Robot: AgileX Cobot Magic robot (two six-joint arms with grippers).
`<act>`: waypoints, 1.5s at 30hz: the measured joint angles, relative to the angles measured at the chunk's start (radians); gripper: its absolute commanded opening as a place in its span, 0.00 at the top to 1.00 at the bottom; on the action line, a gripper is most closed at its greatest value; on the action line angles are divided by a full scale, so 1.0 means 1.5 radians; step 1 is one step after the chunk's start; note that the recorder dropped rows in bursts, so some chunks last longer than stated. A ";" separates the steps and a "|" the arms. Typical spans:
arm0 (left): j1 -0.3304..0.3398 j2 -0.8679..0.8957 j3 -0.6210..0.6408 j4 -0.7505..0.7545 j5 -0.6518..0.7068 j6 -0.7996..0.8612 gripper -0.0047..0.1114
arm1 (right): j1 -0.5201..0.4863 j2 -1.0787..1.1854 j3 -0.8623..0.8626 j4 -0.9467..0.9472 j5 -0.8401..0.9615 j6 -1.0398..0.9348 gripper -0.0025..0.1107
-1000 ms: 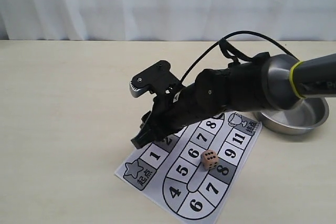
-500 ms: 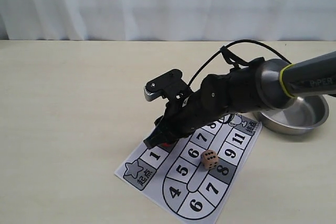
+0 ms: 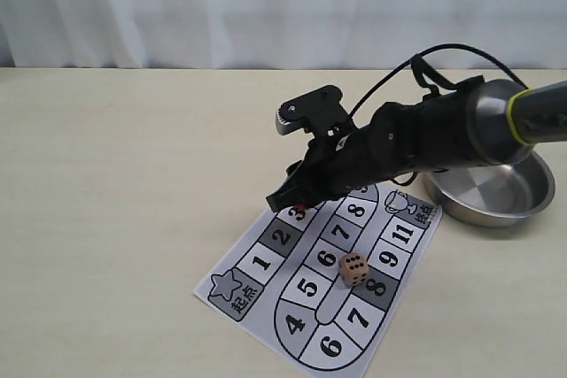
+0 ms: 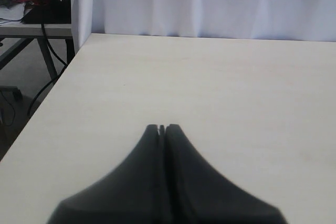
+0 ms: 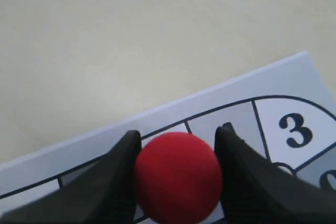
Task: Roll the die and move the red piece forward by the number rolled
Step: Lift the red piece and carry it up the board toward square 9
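Observation:
The red piece (image 5: 177, 177) sits between the two fingers of my right gripper (image 5: 179, 131), which is shut on it. It is over the numbered paper board (image 5: 252, 98), next to the square marked 3. In the exterior view the right gripper (image 3: 289, 200) hangs over the board's far left edge beyond square 2, and only a sliver of the red piece (image 3: 301, 212) shows under it. Whether the piece touches the board I cannot tell. The tan die (image 3: 353, 269) rests on the board (image 3: 306, 288) between squares 6, 8 and 9. My left gripper (image 4: 163, 127) is shut and holds nothing, over bare table.
A steel bowl (image 3: 492, 196) stands on the table right of the board, behind the right arm. The beige table (image 3: 124, 183) stretches left, with its left edge (image 4: 52, 93) and a side desk visible in the left wrist view. A white curtain hangs at the back.
The right arm has swung to the right and farther back along the board, carrying the red piece from near square 1 to beside square 3. The die has not moved.

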 measured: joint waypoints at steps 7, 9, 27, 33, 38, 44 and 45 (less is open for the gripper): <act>0.000 0.000 0.000 0.000 0.000 0.000 0.96 | 0.000 0.040 -0.003 0.000 -0.005 0.000 0.94; 0.000 0.000 0.000 0.000 0.000 0.000 0.96 | 0.000 0.041 -0.003 0.001 -0.006 0.000 0.94; 0.000 0.000 0.000 0.000 0.000 0.000 0.96 | -0.036 -0.005 0.000 -0.003 -0.030 0.000 0.94; 0.000 0.000 0.000 0.000 0.000 0.000 0.96 | -0.045 0.014 0.000 -0.003 -0.046 0.000 0.94; 0.000 0.000 0.000 0.000 0.000 0.000 0.96 | -0.037 0.053 -0.002 -0.003 -0.061 0.000 0.94; 0.000 0.000 0.000 0.000 0.000 0.000 0.96 | -0.035 0.058 -0.003 -0.003 -0.073 -0.011 0.94; 0.000 0.000 0.000 0.000 0.000 0.000 0.96 | -0.035 0.058 -0.003 -0.003 -0.074 -0.012 0.94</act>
